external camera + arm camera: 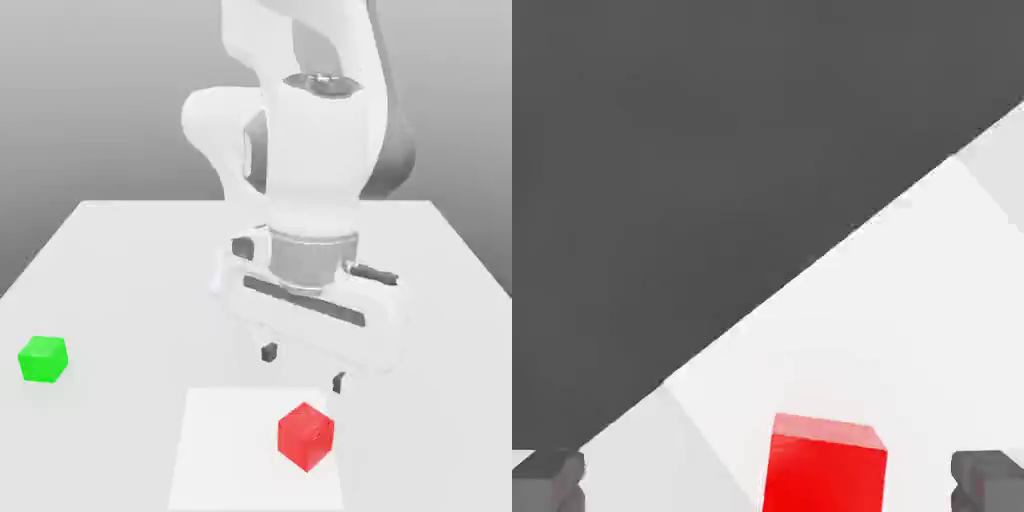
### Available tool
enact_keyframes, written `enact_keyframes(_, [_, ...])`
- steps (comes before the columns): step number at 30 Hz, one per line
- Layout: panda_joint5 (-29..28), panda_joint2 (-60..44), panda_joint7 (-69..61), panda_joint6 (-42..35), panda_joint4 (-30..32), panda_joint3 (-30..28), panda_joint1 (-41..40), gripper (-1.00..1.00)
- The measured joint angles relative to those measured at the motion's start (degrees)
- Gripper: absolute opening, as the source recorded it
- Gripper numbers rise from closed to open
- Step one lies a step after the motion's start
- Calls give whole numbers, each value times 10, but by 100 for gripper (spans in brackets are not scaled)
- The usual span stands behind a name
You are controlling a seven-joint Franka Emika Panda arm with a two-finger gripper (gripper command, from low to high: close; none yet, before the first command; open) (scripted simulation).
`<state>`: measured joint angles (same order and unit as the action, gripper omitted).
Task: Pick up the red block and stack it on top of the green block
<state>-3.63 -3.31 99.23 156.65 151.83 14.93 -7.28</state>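
Note:
The red block point(306, 435) rests on the white table near its front edge, a little to the exterior view's right of centre. My gripper point(304, 367) hangs just above and behind it, open, with nothing between its dark fingertips point(269, 352). In the hand view the red block point(825, 464) lies between the two fingertips point(548, 478), which stand far apart on either side of it. The green block point(43, 359) sits alone on the table at the exterior view's left, well away from the gripper.
The white table point(130, 270) spreads out behind and to both sides. A slightly brighter rectangular patch point(230, 450) lies under the red block. The white arm point(310, 150) rises over the table's middle. The table's edge point(812, 262) runs close beyond the red block.

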Motion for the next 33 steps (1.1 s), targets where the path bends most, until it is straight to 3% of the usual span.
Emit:
enact_keyframes(6, [-69,-124,71,96,-10,-56,42,0])
enact_keyframes(7, [-76,-137,77,107,-12,-64,49,-100])
enact_keyframes(14, [-77,-137,77,108,-11,-64,49,-100])
enact_keyframes(20, [0,-28,18,19,6,-32,27,-100])
enact_keyframes(33, [20,40,-125,-36,19,-195,-300,-100])
